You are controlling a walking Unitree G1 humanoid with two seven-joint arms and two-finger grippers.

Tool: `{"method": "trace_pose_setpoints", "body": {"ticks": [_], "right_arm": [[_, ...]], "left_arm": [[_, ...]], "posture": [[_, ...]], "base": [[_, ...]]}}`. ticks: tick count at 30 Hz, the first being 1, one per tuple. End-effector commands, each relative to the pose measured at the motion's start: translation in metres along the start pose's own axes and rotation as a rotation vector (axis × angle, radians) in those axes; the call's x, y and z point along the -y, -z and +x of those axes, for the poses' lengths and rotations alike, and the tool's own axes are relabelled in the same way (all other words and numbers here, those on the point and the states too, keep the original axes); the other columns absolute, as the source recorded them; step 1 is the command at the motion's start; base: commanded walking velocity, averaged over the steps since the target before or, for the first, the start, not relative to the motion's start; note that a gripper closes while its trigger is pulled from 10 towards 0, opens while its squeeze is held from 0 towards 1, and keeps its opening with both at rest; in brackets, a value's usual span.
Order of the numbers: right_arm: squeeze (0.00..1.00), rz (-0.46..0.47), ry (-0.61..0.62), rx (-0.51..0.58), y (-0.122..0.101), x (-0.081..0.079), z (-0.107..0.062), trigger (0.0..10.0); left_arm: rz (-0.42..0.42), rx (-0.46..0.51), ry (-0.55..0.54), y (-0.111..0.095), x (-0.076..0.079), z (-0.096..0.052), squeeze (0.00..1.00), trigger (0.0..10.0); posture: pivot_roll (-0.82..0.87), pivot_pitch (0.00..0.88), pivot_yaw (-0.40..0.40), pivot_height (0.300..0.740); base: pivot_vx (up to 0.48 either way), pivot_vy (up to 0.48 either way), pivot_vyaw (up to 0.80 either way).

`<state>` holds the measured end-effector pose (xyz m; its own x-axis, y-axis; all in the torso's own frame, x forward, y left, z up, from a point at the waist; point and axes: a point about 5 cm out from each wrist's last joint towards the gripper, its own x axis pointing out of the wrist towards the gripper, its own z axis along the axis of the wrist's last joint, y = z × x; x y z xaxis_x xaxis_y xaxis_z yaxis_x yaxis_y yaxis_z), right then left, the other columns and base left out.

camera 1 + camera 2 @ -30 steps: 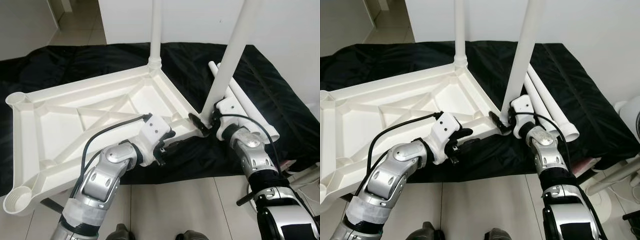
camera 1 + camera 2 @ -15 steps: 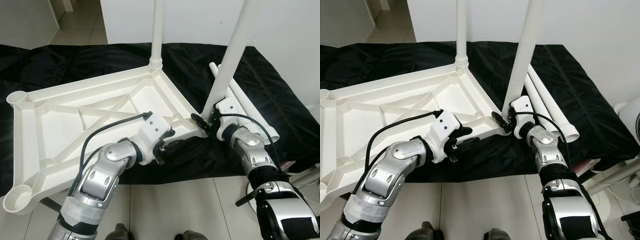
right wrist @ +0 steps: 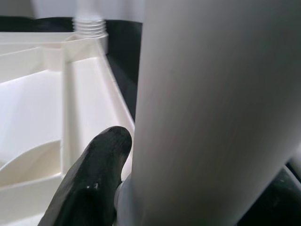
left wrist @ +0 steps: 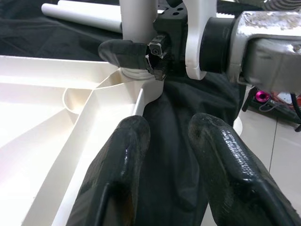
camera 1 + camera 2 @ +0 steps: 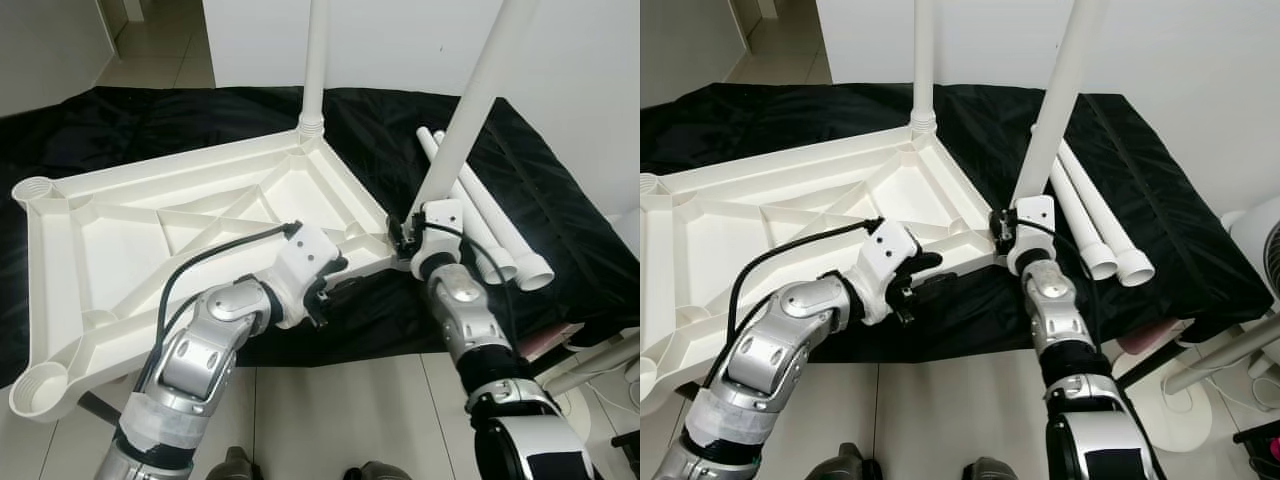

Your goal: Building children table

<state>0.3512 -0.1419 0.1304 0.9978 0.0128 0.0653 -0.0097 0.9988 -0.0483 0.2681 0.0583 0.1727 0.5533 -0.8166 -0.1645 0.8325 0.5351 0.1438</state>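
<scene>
The white children's table top (image 5: 130, 235) lies upside down on a black cloth (image 5: 560, 230). One white leg (image 5: 314, 60) stands in its far corner. A second leg (image 5: 470, 110) stands tilted at the near right corner, with my right gripper (image 5: 407, 232) shut on its base. The right wrist view has that leg (image 3: 211, 108) between the fingers (image 3: 94, 183). My left gripper (image 5: 325, 287) is open at the top's front rim, left of that corner. In the left wrist view its fingers (image 4: 117, 174) have only black cloth between them and point at the right gripper (image 4: 141, 52).
Two loose white legs (image 5: 500, 245) lie side by side on the cloth to the right of the right arm. A white rounded appliance (image 5: 1262, 235) and a slanted white pole (image 5: 1220, 365) stand at the right. Tiled floor (image 5: 330, 410) runs along the front, a white wall behind.
My right forearm has swung left and in, and its wrist has turned round the base of the near leg. The left arm has hardly moved. The camera has shifted a little.
</scene>
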Motion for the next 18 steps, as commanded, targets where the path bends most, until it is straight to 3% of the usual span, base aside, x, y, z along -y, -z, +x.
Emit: {"method": "trace_pose_setpoints", "body": {"ticks": [1,5,9,10,18], "right_arm": [[0.0,0.077,0.124,-0.032,0.005,0.003,-0.005,10.0],[0.0,0.089,0.137,-0.018,0.004,-0.007,-0.008,10.0],[0.0,0.094,0.068,0.036,-0.002,-0.016,-0.011,10.0],[1.0,0.122,0.039,0.062,-0.006,-0.017,-0.013,10.0],[0.97,0.12,0.031,0.141,-0.017,-0.006,-0.019,10.0]], "left_arm": [[-0.002,0.001,-0.07,-0.002,-0.002,-0.001,0.0,10.0],[-0.005,-0.001,-0.073,-0.001,-0.002,-0.002,0.0,10.0],[-0.014,0.001,-0.077,-0.002,-0.003,-0.004,0.0,10.0],[-0.014,0.002,-0.078,-0.002,-0.002,-0.003,0.0,10.0],[-0.013,0.006,-0.099,-0.003,-0.007,-0.003,0.0,10.0]], "posture": [[-0.05,0.045,-0.009,0.74],[-0.05,0.048,-0.005,0.74],[-0.05,0.049,-0.002,0.74],[-0.05,0.047,-0.003,0.74],[-0.05,0.034,-0.006,0.74]], "base": [[0.0,0.0,0.0],[0.0,0.0,0.0],[0.0,0.0,0.0],[0.0,0.0,0.0],[0.0,0.0,0.0]]}}
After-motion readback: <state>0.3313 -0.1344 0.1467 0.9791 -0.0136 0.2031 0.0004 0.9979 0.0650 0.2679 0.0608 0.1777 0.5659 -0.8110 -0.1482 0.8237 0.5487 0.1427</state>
